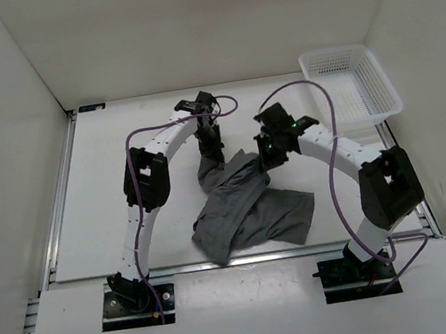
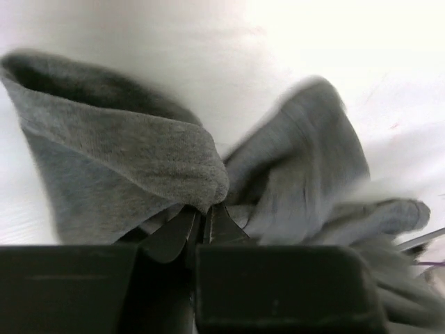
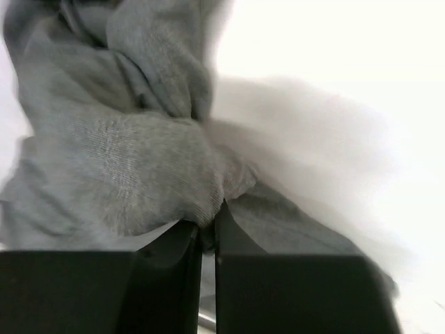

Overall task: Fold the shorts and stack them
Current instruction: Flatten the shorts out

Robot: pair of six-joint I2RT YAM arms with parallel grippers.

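The grey shorts [image 1: 250, 209] lie crumpled in the middle of the table, their far edge lifted. My left gripper [image 1: 209, 154] is shut on the far left corner of the shorts; in the left wrist view the jaws [image 2: 204, 212] pinch a fold of grey jersey [image 2: 132, 167]. My right gripper [image 1: 268, 159] is shut on the far right corner; in the right wrist view the jaws [image 3: 208, 219] clamp a bunched fold of the shorts [image 3: 132, 174]. Both grippers hold the cloth a little above the table, about a hand's width apart.
A white plastic mesh basket [image 1: 353, 86] stands at the far right corner of the table. White walls enclose the table on three sides. A metal rail runs along the table's near edge [image 1: 244, 259].
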